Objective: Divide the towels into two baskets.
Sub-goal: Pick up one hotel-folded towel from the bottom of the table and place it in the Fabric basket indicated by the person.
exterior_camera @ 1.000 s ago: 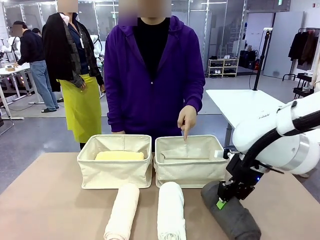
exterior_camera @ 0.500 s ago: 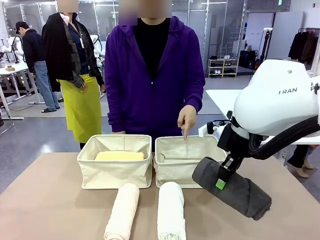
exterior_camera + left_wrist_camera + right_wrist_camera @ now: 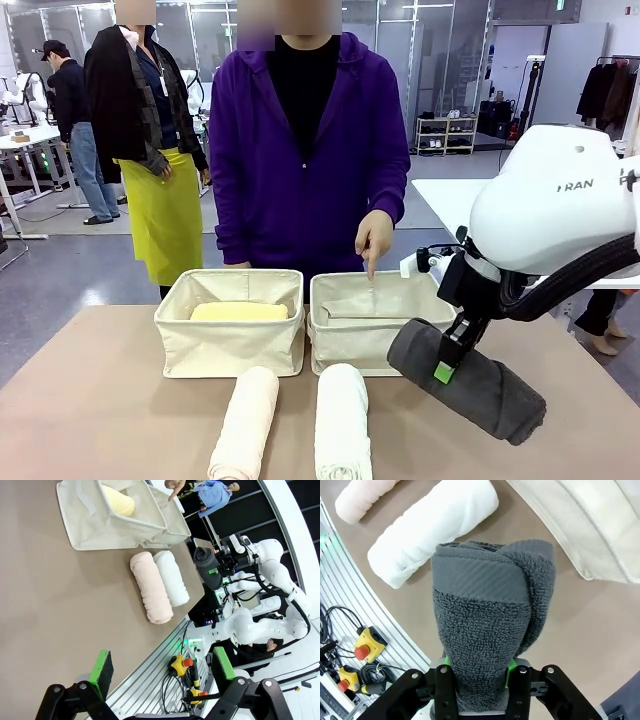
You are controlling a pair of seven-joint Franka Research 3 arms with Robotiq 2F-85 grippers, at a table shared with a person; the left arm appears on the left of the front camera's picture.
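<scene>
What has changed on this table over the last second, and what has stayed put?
The right gripper, shut on the dark grey towel, lifted it off the table toward the right basket. Unchanged: the pale yellow towel in the left basket, the cream towel and white towel on the table, the person's hand pointing into the right basket.

White towel (image 3: 342,420), cream towel (image 3: 245,425), pale yellow towel (image 3: 238,311), charcoal grey towel (image 3: 480,385), cream baskets (image 3: 230,350)

The right gripper (image 3: 446,365) clamps a dark charcoal rolled terry towel (image 3: 492,392), tilted above the brown counter (image 3: 90,400) just right of the right cream canvas basket (image 3: 350,348), where a person's hand (image 3: 374,238) points. A pale yellow towel roll (image 3: 238,311) lies in the left cream canvas basket (image 3: 230,350).
</scene>
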